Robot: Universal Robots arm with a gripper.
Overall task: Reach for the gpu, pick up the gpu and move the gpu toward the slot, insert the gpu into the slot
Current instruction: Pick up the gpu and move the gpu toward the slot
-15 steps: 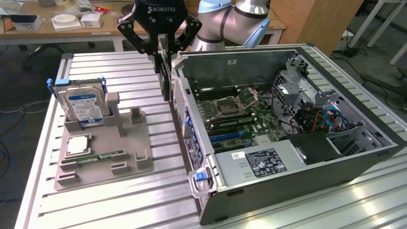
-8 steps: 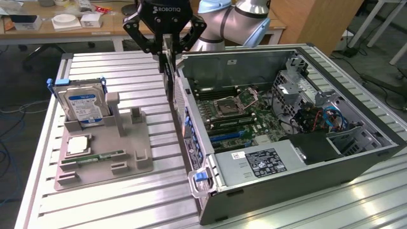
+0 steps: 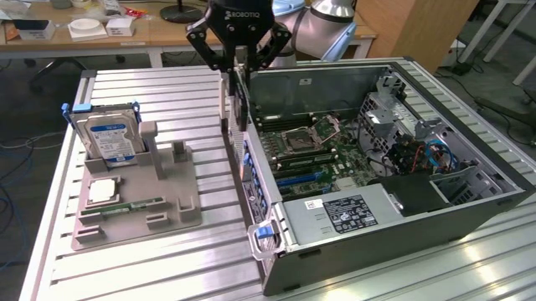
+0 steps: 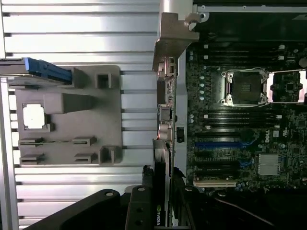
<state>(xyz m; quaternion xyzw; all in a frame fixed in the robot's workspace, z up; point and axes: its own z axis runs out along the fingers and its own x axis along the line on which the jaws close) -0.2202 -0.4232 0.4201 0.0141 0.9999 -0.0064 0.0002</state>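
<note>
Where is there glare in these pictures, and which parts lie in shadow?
Exterior view: glare lies on the table at the exterior view's lower right; the inside of the computer case is dim. Wrist view: the table is bright and pale, the motherboard is dark, and the gripper holding the gpu is almost black.

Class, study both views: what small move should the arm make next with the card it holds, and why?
Probably a short shift toward the case interior. The gripper is clamped on the gpu, which hangs above the case wall, while the slots lie further in on the motherboard, so lowering here would likely strike the wall.
</note>
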